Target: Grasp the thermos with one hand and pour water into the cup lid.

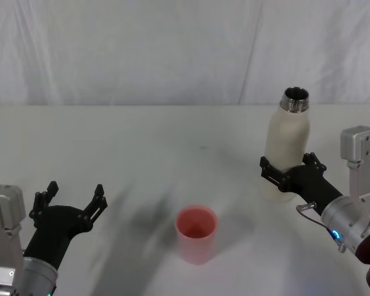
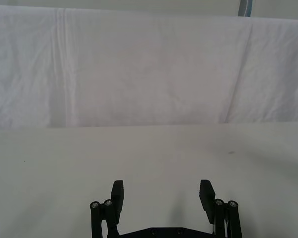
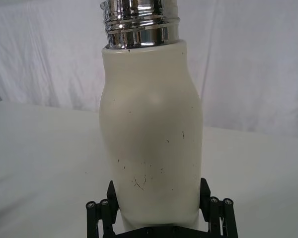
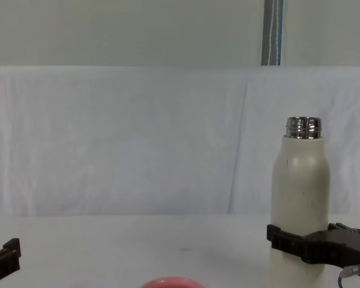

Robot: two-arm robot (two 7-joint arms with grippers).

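- Head view first: a white table (image 1: 142,154) is spread out wide, matte and smooth, with a wrinkled white cloth backdrop (image 1: 142,49) hung behind it.
- No brand, label or writing can be read on anything; the bottle body is plain apart from a few small dark scuff marks seen in the right wrist view.
- The thermos (image 1: 286,148) is stood upright on the right side of the table: a tall cream-white matte body with rounded shoulders, topped by a shiny threaded steel neck that is left uncapped.
- The right gripper (image 1: 285,171) is reached in from the lower right, its black jaws set around the lower part of the thermos, one on each side and pressed against the body. A grey-white boxy wrist is seen behind it, and the thermos base looks to be on the table.
- The left gripper (image 1: 74,197) is held low at the near left, well apart from everything, jaws spread wide with nothing between them.
- The cup lid (image 1: 196,234) is sat near the front centre, between the two grippers: a small round pink cup, open side up, smooth plastic look.
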